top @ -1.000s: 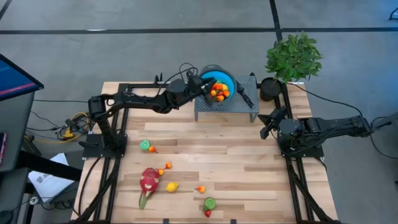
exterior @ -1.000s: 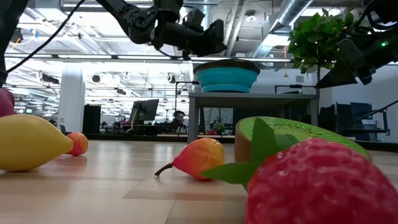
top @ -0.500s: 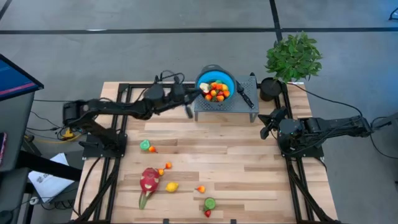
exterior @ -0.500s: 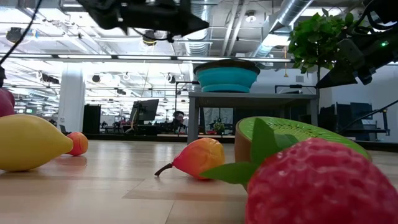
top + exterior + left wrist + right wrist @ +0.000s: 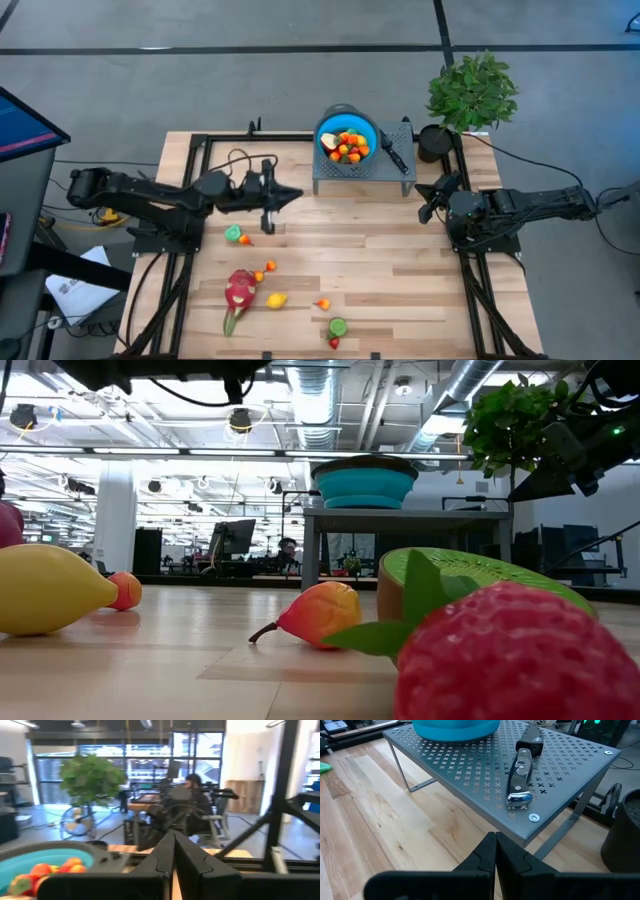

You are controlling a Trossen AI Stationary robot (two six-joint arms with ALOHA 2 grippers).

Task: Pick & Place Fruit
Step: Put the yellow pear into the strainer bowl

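Observation:
A blue bowl (image 5: 347, 133) with several small orange and red fruits stands on a grey perforated stand (image 5: 362, 172) at the far edge. More fruit lies on the near left of the table: a pink dragon fruit (image 5: 239, 292), a yellow lemon (image 5: 277, 300), a green piece (image 5: 234, 234), a kiwi half (image 5: 338, 326) and small orange ones (image 5: 322, 303). My left gripper (image 5: 293, 193) is shut and empty, above the table left of the stand, pointing level toward the right. My right gripper (image 5: 428, 206) waits shut by the stand's right end.
A black-handled knife (image 5: 520, 775) lies on the stand's right part beside the bowl. A potted plant (image 5: 472, 92) stands at the far right corner. The low view has the lemon (image 5: 50, 588), a peach (image 5: 320, 612) and a strawberry (image 5: 510, 660) close up.
My left gripper has drawn back from over the bowl toward the table's left and near side, staying at about the same height and tipping up to point level. The fruit in the bowl now shows uncovered. The fruit on the table has not moved.

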